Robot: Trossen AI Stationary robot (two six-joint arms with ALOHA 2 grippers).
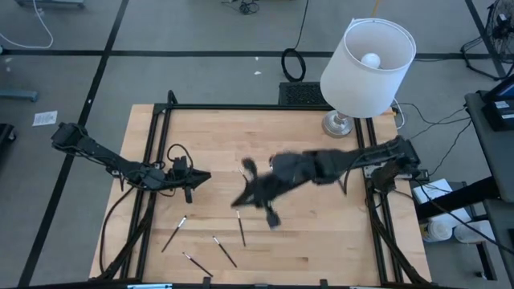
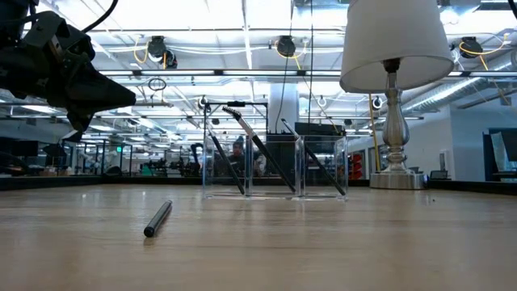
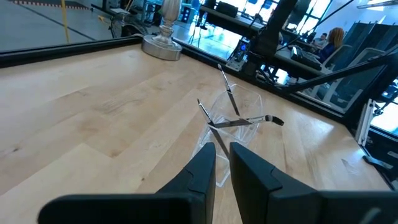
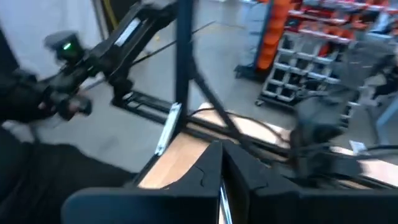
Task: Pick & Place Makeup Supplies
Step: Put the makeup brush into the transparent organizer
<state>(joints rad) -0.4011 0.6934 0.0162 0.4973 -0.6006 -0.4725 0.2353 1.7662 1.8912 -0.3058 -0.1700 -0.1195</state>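
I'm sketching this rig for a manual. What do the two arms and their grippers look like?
Both arms are dark, nearly black, built of slim jointed segments. The left arm carries looping black cables near its wrist. Each ends in a two-finger gripper: the left gripper and right gripper have flat, angular matte-black fingers. The right arm looks bulkier toward its wrist. No markings are readable.

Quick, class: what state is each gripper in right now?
Left gripper: fingers slightly open, nothing between them.
Right gripper: closed; whether it holds anything cannot be told.
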